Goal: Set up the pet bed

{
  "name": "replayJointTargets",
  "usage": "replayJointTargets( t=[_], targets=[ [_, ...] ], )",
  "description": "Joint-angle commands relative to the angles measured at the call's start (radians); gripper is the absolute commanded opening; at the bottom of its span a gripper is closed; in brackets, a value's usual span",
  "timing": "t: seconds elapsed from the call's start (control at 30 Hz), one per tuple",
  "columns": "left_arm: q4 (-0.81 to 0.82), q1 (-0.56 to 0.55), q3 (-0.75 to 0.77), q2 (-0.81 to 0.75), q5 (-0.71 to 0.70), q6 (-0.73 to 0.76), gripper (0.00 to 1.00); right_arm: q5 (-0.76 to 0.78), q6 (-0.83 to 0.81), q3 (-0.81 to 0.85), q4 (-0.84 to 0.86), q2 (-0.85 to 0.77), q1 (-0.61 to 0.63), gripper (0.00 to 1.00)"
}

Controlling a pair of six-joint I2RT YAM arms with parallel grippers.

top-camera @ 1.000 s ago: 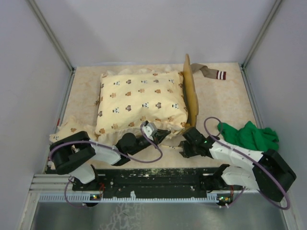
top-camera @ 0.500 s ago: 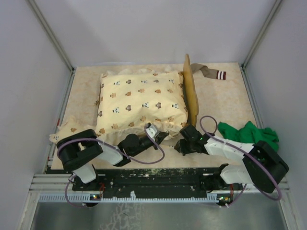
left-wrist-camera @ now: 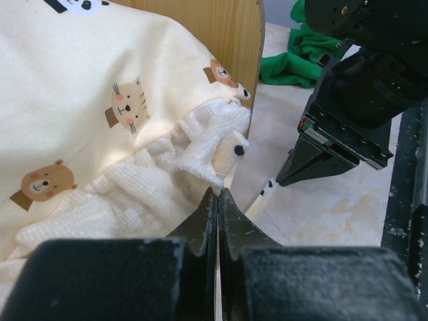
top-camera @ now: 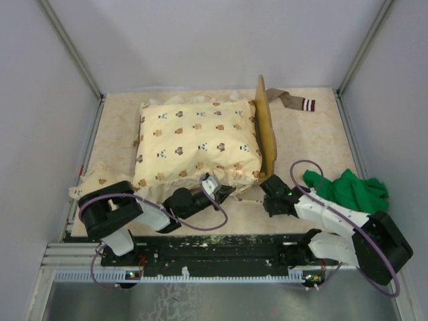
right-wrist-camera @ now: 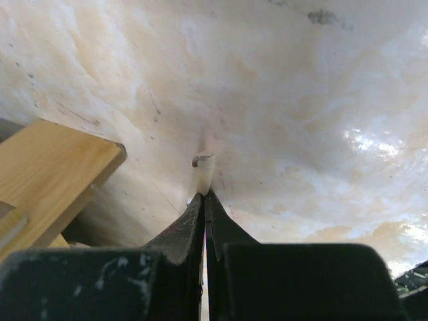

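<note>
Two arms meet just off the near-right corner of the pillow [top-camera: 197, 140]. Left gripper [left-wrist-camera: 218, 195]: fingers pressed tight together, pinching the edge of the pale cloth at the pillow's near-right corner. Right gripper [right-wrist-camera: 204, 195]: fingers closed to a sliver, nipping a pale strip end, low over the table [right-wrist-camera: 301, 100]. Pet bed [top-camera: 265, 127] sits under the pillow, mostly hidden. Its wavy wood headboard stands upright along the pillow's right edge, w/ a wood corner showing beside the right fingertips. Cream animal-print quilt [top-camera: 93, 175] pokes out at the pillow's near-left. Green cloth [top-camera: 348, 189] lies bunched right of the pillow, beyond the headboard and apart from it.
</note>
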Motion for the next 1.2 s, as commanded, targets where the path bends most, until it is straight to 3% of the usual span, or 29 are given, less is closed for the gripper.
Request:
replayJointTargets(
  t=[0.0, 0.07, 0.13, 0.3, 0.77, 1.0, 1.17],
  targets=[
    [0.047, -0.001, 0.006, -0.023, 0.041, -0.066, 0.0, 0.148, 0.078, 0.012, -0.142, 0.033, -0.011, 0.0],
    [0.064, -0.002, -0.004, -0.023, 0.047, -0.074, 0.0, 0.1, 0.057, 0.044, -0.175, 0.047, -0.011, 0.03],
    [0.079, -0.001, -0.013, -0.024, 0.044, -0.075, 0.0, 0.056, 0.067, 0.078, -0.21, 0.04, -0.01, 0.15],
    [0.053, -0.002, -0.001, -0.038, 0.059, -0.046, 0.0, 0.083, 0.124, 0.143, -0.267, 0.031, -0.01, 0.26],
    [0.065, -0.002, -0.01, -0.041, 0.085, -0.018, 0.0, 0.022, 0.224, 0.159, -0.128, 0.152, -0.025, 0.32],
    [0.087, -0.002, -0.027, -0.037, 0.086, -0.012, 0.0, -0.048, 0.246, 0.206, -0.154, 0.248, -0.035, 0.33],
    [0.111, -0.002, -0.028, -0.032, 0.09, -0.038, 0.0, -0.087, 0.24, 0.301, -0.285, 0.377, -0.038, 0.33]
  ],
)
